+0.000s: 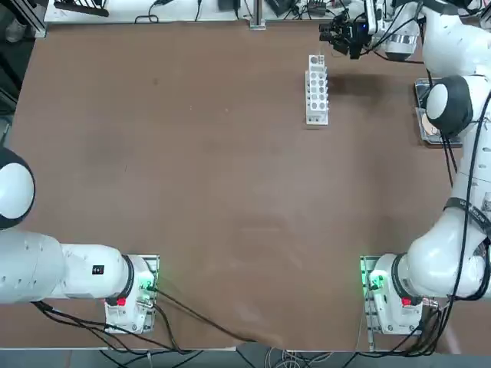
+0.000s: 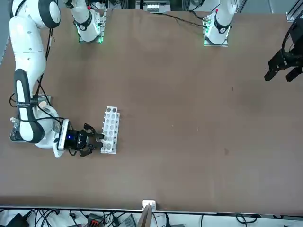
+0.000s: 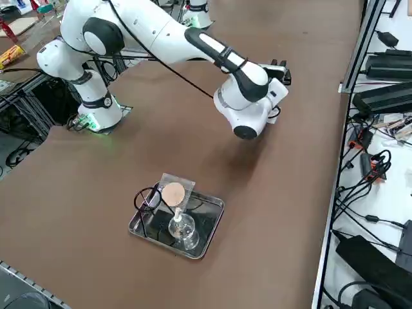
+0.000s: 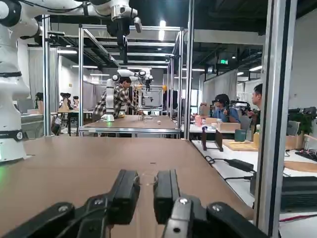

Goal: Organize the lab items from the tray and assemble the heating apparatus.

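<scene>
Lying well apart from the right gripper [image 2: 98,143], the tray [image 3: 209,228] sits at the table's right edge with the glass burner [image 3: 182,229], tan disc [image 3: 172,194] and black wire stand [image 3: 147,199] inside it. The gripper itself is just beside the end of the white rack [image 2: 111,129], at the table's far side from the arm's base. Its fingers [image 4: 165,194] stand narrowly parted; a thin clear object seems to sit between them, hard to make out. The tray is mostly hidden under the arm from overhead. The right arm reaches far forward, wrist level, gripper pointing sideways.

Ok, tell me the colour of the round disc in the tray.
Tan; the disc shows best in the right side view.
</scene>
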Controlling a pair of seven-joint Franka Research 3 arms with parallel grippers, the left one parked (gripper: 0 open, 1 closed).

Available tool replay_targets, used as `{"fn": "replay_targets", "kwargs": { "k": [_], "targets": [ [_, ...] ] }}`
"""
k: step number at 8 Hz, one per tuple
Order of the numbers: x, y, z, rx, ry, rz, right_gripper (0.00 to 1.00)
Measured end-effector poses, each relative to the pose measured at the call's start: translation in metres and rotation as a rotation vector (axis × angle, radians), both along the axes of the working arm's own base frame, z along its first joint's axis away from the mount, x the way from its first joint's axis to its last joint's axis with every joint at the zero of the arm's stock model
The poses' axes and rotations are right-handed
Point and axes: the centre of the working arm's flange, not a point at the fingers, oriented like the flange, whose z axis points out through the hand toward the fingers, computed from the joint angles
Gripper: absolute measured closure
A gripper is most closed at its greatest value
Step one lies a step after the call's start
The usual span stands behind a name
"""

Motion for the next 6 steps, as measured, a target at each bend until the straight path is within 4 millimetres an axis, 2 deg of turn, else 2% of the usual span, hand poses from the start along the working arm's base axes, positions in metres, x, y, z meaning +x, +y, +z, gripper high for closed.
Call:
{"fn": "replay_targets", "kwargs": {
  "k": [3, 5, 6],
  "targets": [
    [-0.0007, 0.0043, -0.0054, -0.006, 0.007, 0.0, 0.75],
    [0.0, 0.0055, -0.0048, -0.008, 0.005, -0.001, 0.6],
    [0.0001, 0.0055, -0.0046, -0.007, 0.006, -0.003, 0.44]
  ]
}}
